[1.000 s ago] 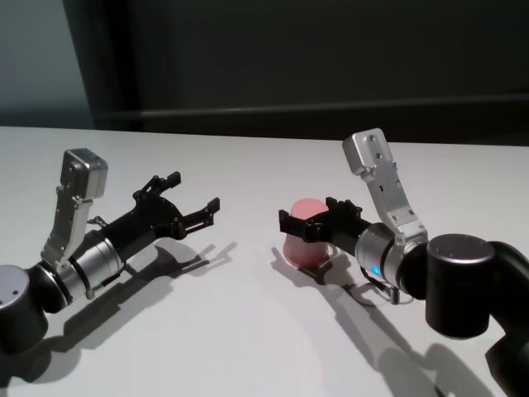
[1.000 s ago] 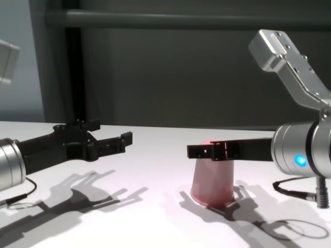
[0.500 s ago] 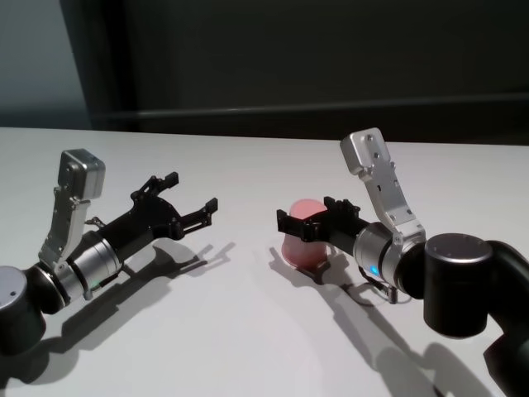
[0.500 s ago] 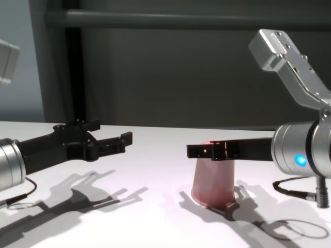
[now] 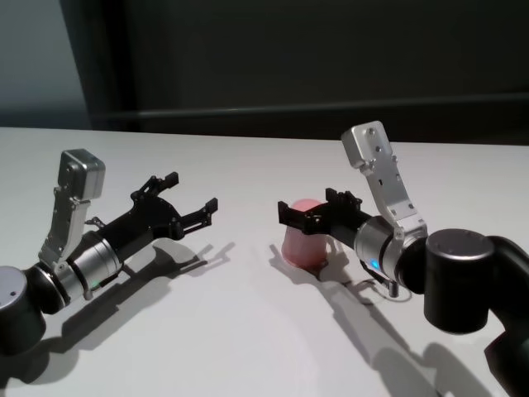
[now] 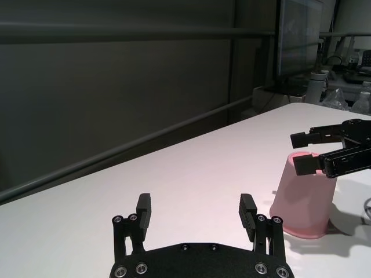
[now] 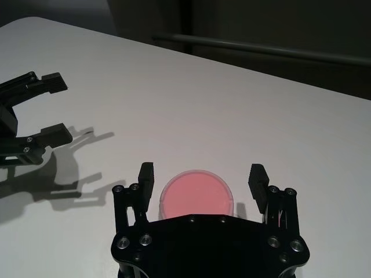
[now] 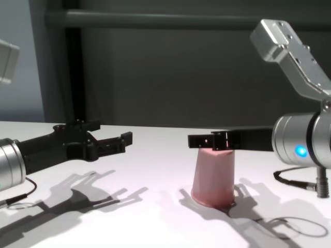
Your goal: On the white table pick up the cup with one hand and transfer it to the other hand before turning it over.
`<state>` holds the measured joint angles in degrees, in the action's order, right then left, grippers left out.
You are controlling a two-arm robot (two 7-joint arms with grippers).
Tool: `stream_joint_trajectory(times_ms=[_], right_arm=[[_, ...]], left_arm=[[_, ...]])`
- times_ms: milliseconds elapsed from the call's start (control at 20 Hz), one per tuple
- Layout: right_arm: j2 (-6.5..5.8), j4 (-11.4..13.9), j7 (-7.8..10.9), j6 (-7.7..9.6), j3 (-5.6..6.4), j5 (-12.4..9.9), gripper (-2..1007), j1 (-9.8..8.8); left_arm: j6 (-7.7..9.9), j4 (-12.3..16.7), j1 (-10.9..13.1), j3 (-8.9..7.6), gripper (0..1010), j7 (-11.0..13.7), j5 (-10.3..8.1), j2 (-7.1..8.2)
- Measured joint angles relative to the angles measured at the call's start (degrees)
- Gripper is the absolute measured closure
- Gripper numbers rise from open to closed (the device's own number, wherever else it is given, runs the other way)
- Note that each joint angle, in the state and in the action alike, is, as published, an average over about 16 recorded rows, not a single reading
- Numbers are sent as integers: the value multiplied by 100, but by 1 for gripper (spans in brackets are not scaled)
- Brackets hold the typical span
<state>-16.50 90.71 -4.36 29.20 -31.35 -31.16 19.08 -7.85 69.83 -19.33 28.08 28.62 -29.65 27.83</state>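
A pink cup (image 5: 303,240) stands upside down, wide rim on the white counter (image 5: 248,331), with the right gripper (image 5: 307,217) level with its closed base, jaws spread wide to either side. Only the right wrist view shows clear gaps between fingers (image 7: 145,175) and cup; from the chest view they seem to touch it. The left gripper (image 5: 190,198) hovers well apart to the left, jaws open and holding nothing.
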Motion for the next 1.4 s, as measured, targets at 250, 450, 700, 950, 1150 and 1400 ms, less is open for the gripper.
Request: stream_joint_trajectory(times_ms=[250,450,700,950,1150,1400], right_arm=[[16,126,-18,-91,76,123,3,11],[9,241,-53,-230,178,250,3,-12],[-48,368,-121,-479,368,409,3,-116],[-167,432,-192,-806,641,548,3,-330],[-274,414,-217,-1069,881,617,3,-554],[-351,286,-159,-1383,1168,603,3,-835]], left_arm=[[0,0,0,0,9,0,0,0],[0,0,0,0,9,0,0,0],[0,0,0,0,9,0,0,0],[0,0,0,0,9,0,0,0],[0,0,0,0,9,0,0,0],[0,0,0,0,9,0,0,0]])
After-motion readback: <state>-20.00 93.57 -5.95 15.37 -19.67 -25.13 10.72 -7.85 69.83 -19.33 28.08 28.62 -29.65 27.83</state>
